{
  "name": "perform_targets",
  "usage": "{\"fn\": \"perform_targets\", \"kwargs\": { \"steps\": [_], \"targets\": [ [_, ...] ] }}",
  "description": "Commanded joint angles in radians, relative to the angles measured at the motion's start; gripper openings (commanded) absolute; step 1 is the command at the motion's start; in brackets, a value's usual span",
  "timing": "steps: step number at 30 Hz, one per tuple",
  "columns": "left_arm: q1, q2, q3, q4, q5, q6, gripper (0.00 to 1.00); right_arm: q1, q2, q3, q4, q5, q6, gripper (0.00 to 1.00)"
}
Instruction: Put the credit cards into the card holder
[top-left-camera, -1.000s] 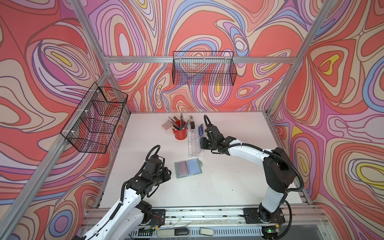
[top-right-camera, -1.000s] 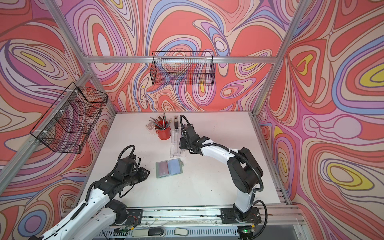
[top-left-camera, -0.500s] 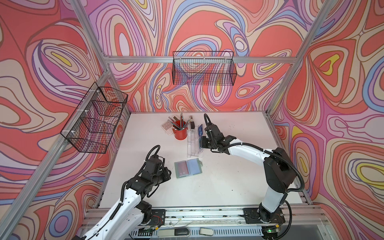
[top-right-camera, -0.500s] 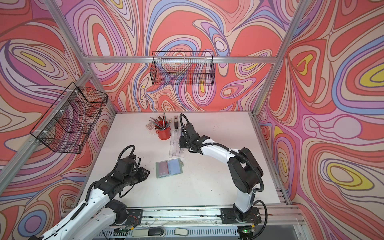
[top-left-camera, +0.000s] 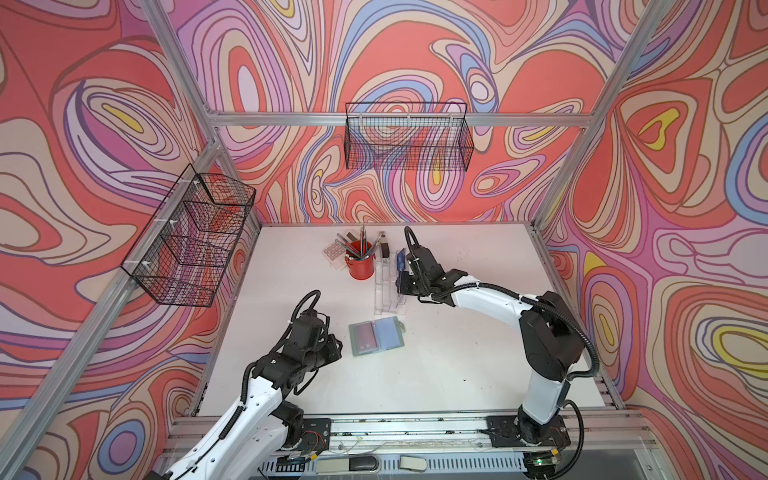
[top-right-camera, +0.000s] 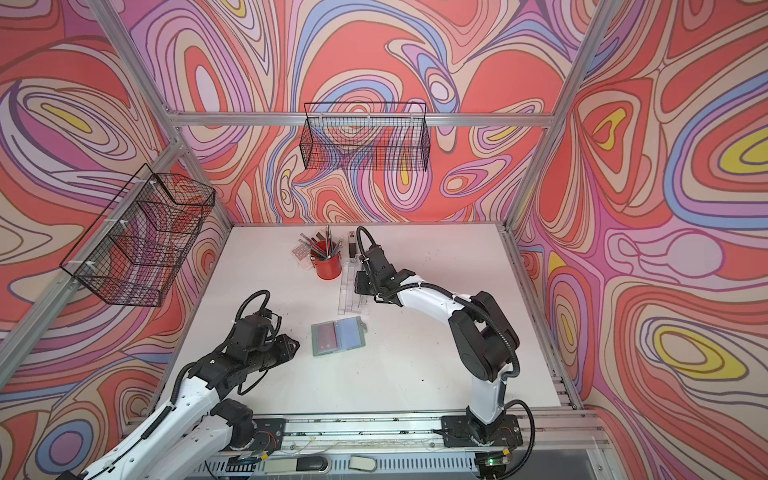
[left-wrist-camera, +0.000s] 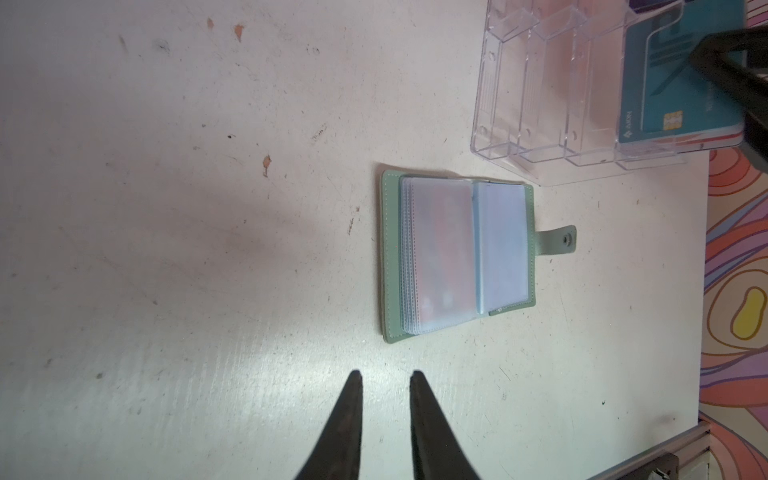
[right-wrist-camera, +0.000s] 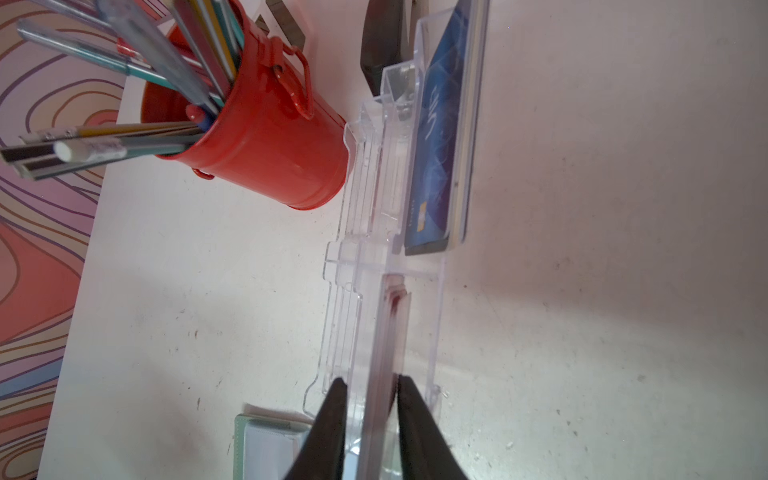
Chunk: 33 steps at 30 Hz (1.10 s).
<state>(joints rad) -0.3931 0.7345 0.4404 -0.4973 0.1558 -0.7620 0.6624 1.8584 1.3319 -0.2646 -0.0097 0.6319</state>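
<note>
Sage-green card holder (top-left-camera: 377, 336) lies open mid-table, clear sleeves up; reddish card seemingly in left page. Step: fetching next card. Right gripper (right-wrist-camera: 370, 384) straddles pinkish card (right-wrist-camera: 388, 332) standing edge-on in clear acrylic stand (top-left-camera: 388, 291), just far of holder; pinched or loose, cannot tell. Next: firm pinch, straight lift clear of slot walls. Blue card (right-wrist-camera: 436, 166) at stand's far end. Left gripper (left-wrist-camera: 386, 374) near-left of holder, slightly parted, empty. Red pen bucket (top-left-camera: 360, 268) just left of stand: possible snag.
</note>
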Motion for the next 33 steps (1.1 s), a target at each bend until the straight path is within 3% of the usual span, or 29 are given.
{"fn": "perform_targets", "kwargs": {
  "steps": [1, 8, 33],
  "targets": [
    [-0.001, -0.004, -0.003, -0.013, -0.016, 0.009, 0.24, -0.001, 0.031, 0.039, -0.008, 0.003, 0.003, 0.26],
    [0.0, 0.002, -0.006, -0.007, -0.016, 0.009, 0.24, -0.001, 0.056, 0.064, -0.024, 0.001, 0.002, 0.35],
    [0.0, -0.013, -0.002, -0.024, -0.022, 0.006, 0.23, -0.002, -0.077, -0.007, 0.019, -0.05, 0.009, 0.3]
  ]
}}
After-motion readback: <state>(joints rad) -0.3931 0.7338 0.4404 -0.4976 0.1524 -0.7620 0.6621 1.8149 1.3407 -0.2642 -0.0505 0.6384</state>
